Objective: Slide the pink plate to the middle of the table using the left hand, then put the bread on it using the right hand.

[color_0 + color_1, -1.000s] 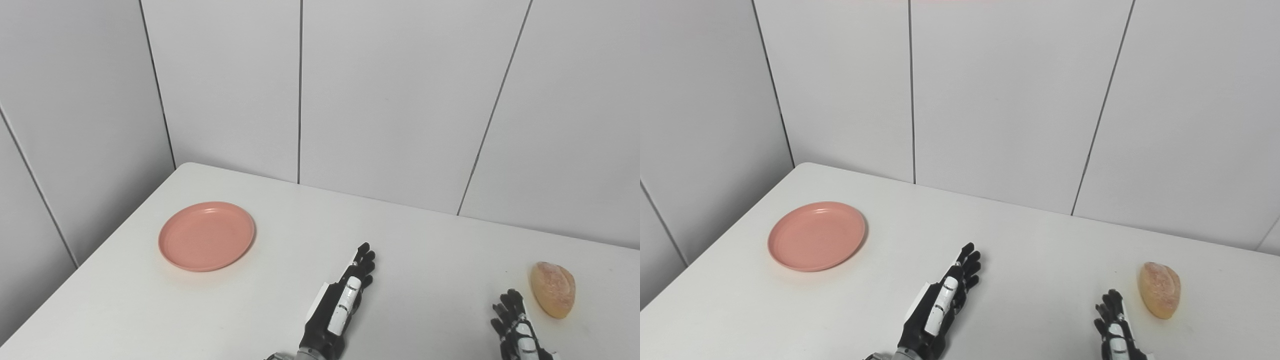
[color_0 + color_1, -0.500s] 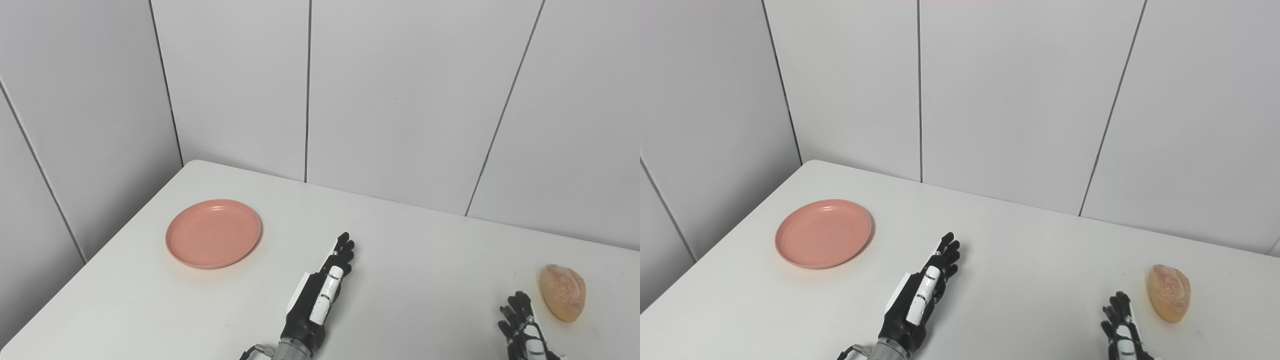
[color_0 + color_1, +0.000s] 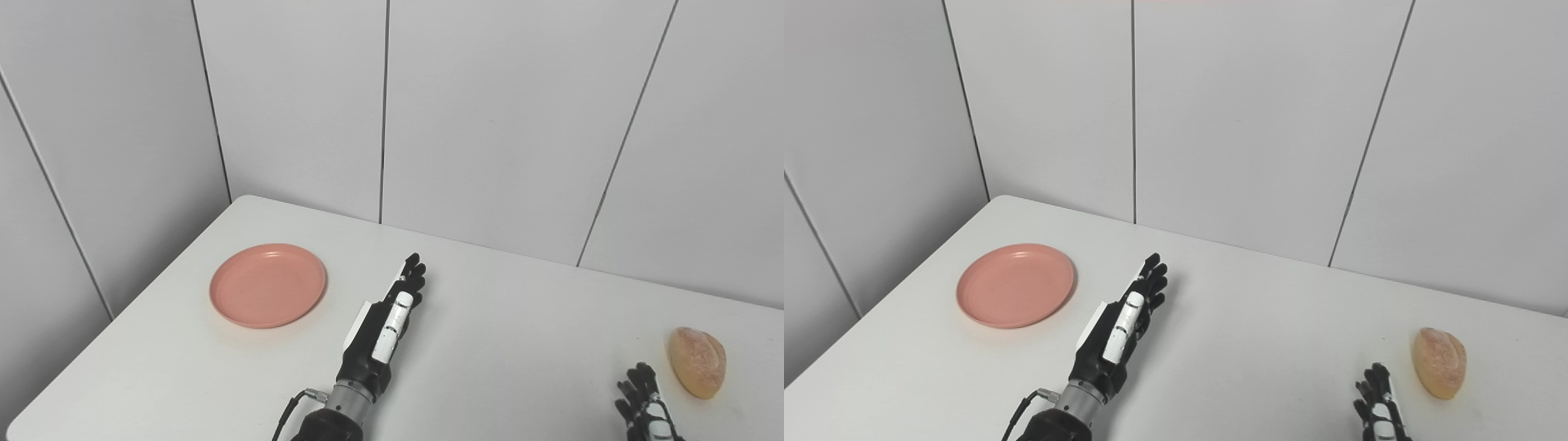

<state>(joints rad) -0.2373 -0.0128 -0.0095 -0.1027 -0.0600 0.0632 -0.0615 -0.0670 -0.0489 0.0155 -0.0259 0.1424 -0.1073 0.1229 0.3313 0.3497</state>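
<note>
a white table (image 3: 490,343) fills the lower half of both views, set into a corner of grey panelled walls (image 3: 490,122) with thin dark seams. no writing, brand or label can be read on anything here.

the pink plate (image 3: 267,285) lies flat toward the table's left side, near the left edge, and it has nothing on it. it is not at the middle of the table.

the left hand (image 3: 383,331) reaches in from the bottom, black with white segments, its fingers (image 3: 413,275) stretched out straight and held close together, pointing toward the far wall. it grasps nothing. it sits to the right of the plate, near it but clearly apart from the rim; whether it rests on the table or floats just over it is hard to judge from this angle.

the bread (image 3: 697,361), a small oval golden roll, lies on the table's right side, well apart from the plate.

the right hand (image 3: 643,404) shows only partly at the bottom edge, fingers up and parted, released and carrying nothing, just beside the bread on its left without touching it.
</note>
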